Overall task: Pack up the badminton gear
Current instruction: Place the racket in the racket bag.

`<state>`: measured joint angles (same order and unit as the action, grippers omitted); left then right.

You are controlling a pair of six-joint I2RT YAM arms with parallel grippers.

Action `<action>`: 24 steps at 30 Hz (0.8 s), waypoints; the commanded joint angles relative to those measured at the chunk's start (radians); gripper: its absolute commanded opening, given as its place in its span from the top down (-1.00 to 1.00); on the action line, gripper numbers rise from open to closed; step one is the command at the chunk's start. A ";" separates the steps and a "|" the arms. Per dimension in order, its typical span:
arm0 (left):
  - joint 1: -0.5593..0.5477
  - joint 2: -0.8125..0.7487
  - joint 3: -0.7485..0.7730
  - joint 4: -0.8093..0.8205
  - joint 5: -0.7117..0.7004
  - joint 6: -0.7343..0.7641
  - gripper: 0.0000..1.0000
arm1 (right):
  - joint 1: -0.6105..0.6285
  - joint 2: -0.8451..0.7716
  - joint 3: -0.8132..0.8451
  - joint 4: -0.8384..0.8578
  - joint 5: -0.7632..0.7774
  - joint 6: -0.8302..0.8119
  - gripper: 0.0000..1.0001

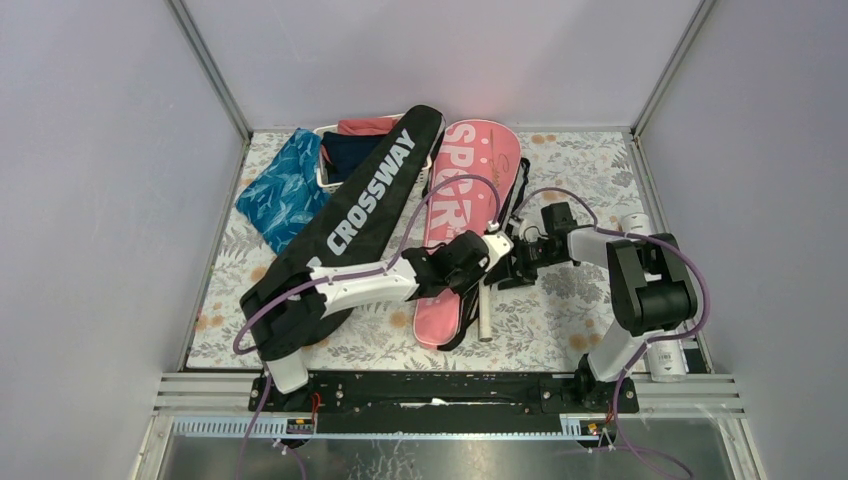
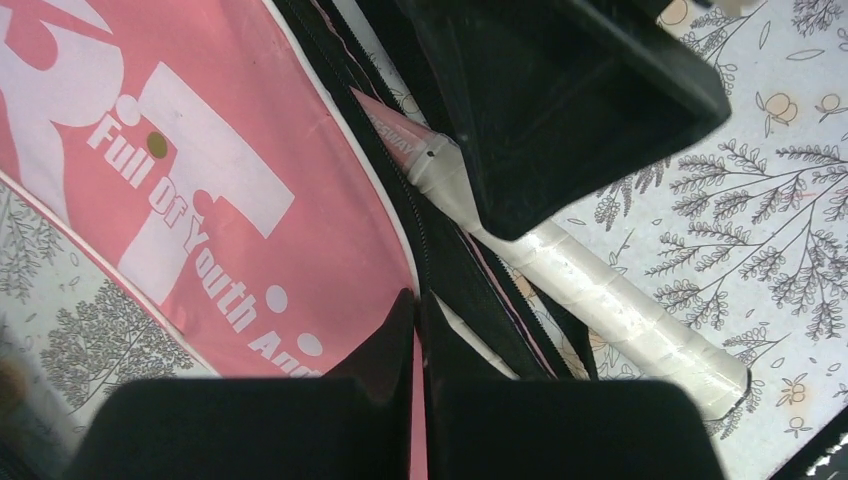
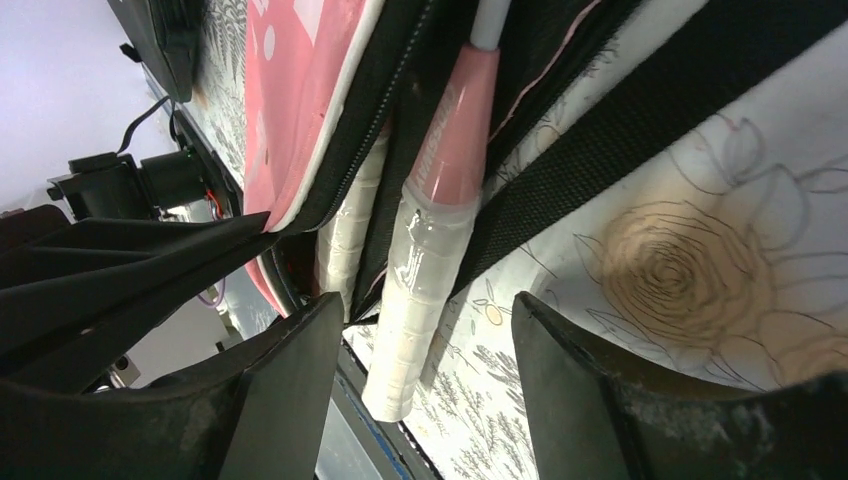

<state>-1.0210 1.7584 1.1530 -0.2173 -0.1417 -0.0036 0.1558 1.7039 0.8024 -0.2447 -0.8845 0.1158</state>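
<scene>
Where pale walls point(image 1: 100, 150) enclose it, floral tablecloth point(image 1: 580, 170), pink bag point(image 1: 470, 170) on top

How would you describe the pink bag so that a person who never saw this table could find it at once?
On the flower-patterned table, two racket-shaped bags lie side by side near the middle. The pink bag is the right one, beside the black CROSSWAY bag. It alone is pink with big white letters SPORT, and a white racket handle sticks out at its near end.
</scene>
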 commanded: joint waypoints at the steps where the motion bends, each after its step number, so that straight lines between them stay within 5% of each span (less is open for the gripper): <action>1: 0.039 -0.027 0.030 0.042 0.057 -0.066 1.00 | 0.045 0.018 0.021 0.038 -0.010 0.022 -0.37; 10: 0.095 -0.039 0.057 0.039 0.148 -0.106 1.00 | 0.114 0.058 0.050 0.122 0.017 0.104 -0.13; 18: 0.108 -0.057 0.048 0.049 0.232 -0.105 1.00 | 0.123 0.055 0.062 0.226 0.012 0.195 0.53; 24: 0.109 -0.065 0.013 0.077 0.295 -0.095 1.00 | 0.123 0.055 0.064 0.340 0.005 0.294 0.85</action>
<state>-0.9138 1.7321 1.1793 -0.2115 0.0795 -0.0994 0.2764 1.7683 0.8345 -0.0818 -0.8783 0.3470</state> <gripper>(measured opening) 0.007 0.169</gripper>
